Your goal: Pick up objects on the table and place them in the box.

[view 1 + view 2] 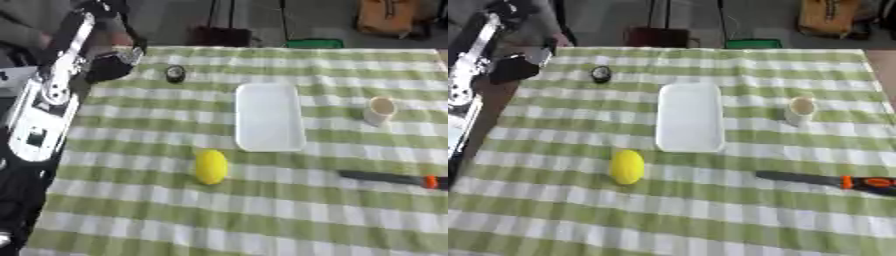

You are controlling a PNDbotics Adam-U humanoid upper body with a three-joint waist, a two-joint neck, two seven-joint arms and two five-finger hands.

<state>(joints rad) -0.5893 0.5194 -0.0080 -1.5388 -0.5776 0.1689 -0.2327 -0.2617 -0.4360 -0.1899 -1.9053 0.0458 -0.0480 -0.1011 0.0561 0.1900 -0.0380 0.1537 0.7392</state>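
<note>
The robot's left arm is built of white and silver panels with black joints, ending in a black hand.

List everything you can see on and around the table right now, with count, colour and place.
Tray: one, white, rectangular, lying at the table's middle.
Lemon-like object: one, yellow, near side of the tray, toward its left corner.
Cup: one, pale, upright, right of the tray.
Knife: one, dark blade with orange on the handle, near right edge of the table.
Small round object: one, dark, far left on the table.
Tablecloth: one, green and white check, covering the table.
Left arm: one, black and silver, along the table's left edge; its black hand is near the far left corner.
Right hand: not in view.
</note>
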